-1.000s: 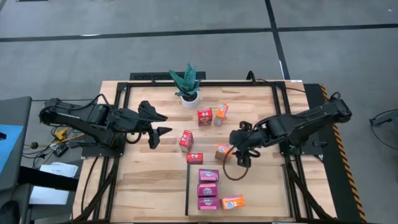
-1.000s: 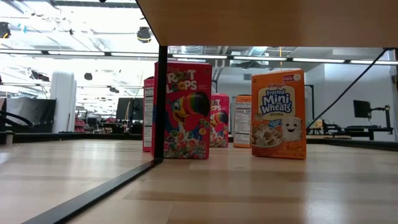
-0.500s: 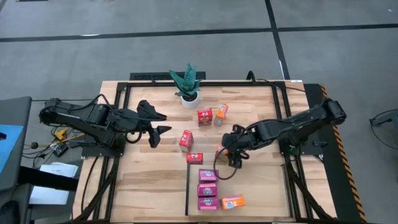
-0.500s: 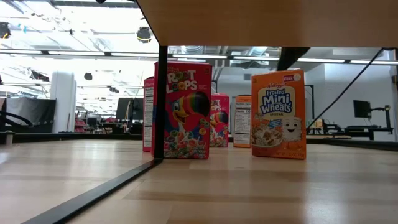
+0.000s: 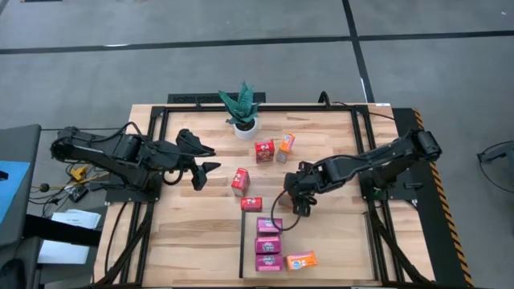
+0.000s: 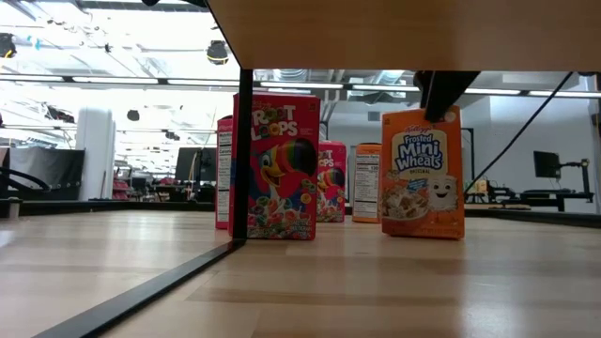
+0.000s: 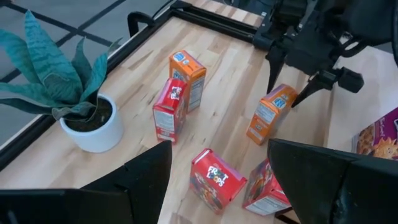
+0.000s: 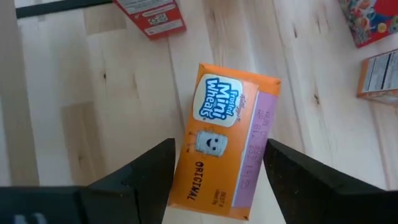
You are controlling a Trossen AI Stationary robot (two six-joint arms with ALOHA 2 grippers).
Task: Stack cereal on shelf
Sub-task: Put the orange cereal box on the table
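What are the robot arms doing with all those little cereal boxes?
They are tidying cereal boxes onto a wooden shelf. The right gripper has come down over an orange Mini Wheats box, its open fingers on either side, not yet squeezing. The left gripper waits open near the plant. Three purple boxes and one orange box already sit on the shelf.

Robotics lab / open test floor, not a home or shop.
Slatted wood table (image 5: pixel 201 233) on a black metal frame (image 5: pixel 265 99), sitting on grey concrete floor (image 5: pixel 241 48) with dark tape lines. Low view: big open hall behind, exposed ceiling with strip lights (image 6: pixel 113 80), a white column (image 6: pixel 94 155), desks with a monitor (image 6: pixel 547 164). Cables and gear (image 5: pixel 76 172) beside the table.
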